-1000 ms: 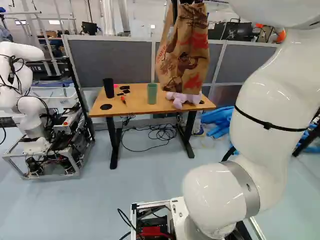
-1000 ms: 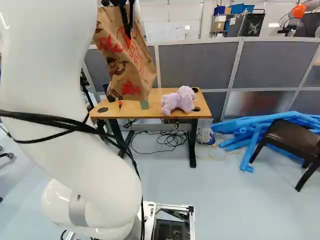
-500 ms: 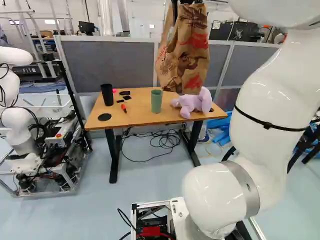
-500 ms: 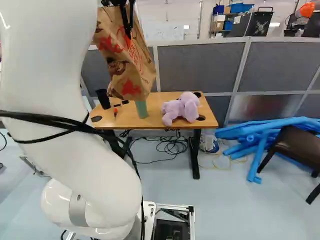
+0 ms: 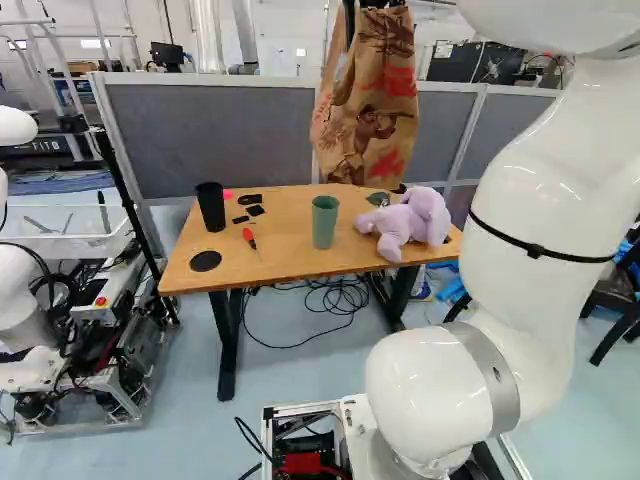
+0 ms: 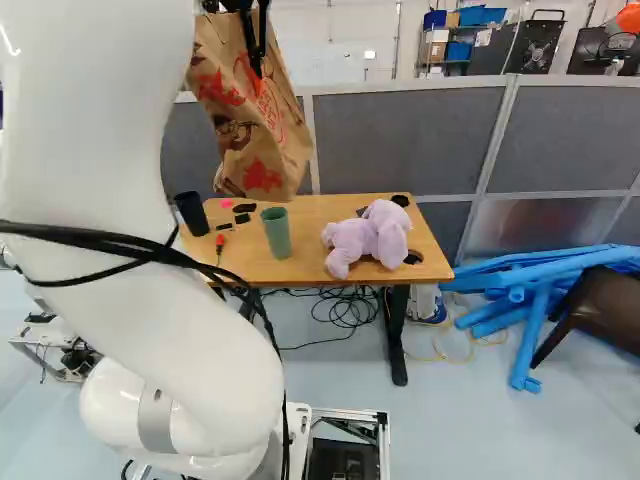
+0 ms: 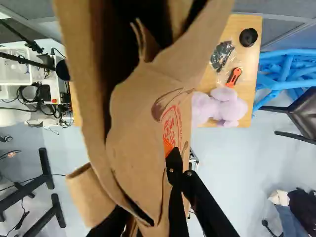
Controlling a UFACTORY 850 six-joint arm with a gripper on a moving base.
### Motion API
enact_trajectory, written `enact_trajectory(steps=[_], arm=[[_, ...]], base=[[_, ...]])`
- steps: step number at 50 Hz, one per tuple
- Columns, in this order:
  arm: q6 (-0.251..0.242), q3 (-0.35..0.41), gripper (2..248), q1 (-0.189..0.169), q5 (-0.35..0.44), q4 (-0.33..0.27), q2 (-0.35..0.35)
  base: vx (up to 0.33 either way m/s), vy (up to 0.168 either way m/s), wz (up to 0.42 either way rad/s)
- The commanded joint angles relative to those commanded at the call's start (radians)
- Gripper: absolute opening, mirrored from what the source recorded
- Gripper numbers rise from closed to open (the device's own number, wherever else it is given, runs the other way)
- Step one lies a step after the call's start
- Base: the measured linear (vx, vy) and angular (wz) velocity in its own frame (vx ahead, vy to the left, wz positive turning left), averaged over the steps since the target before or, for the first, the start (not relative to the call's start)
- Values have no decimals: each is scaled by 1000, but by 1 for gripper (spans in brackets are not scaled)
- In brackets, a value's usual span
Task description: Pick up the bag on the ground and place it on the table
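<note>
Another robot [image 5: 95, 330]: is standing left of the bench [image 5: 290, 264], well apart.
Black cup [image 5: 211, 207]: is standing by the bench's left edge; a wide swing of the bag [image 5: 370, 110] could be tipping it.
Red-handled tool [image 5: 249, 238]: is lying between the cups; a base set down on it would be tilting.
Green cup [image 5: 325, 222]: is standing mid-bench, tall and likely light; lowering too early or too far left could be knocking it over.
Fingers [image 6: 258, 50]: are pinching the bag near its mouth; paper could be tearing or slipping if the load is pulling on that small patch.
Bag, place: is hanging in the air, apart from the bench top, its base showing above the far edge in the left base view.
Bag, look: brown paper, red and dark print, creased sides, mouth gaping, rim folding raggedly; soft walls could be buckling at touchdown.
Plush elephant [image 5: 410, 222]: is lying by the right edge, crowding the landing spot; contact could be pushing it off.
</note>
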Motion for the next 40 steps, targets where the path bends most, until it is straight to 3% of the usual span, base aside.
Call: enact_trajectory(steps=[40], arm=[[0,-75,21,-2,0,0,-68]], base=[[9,2,-2]])
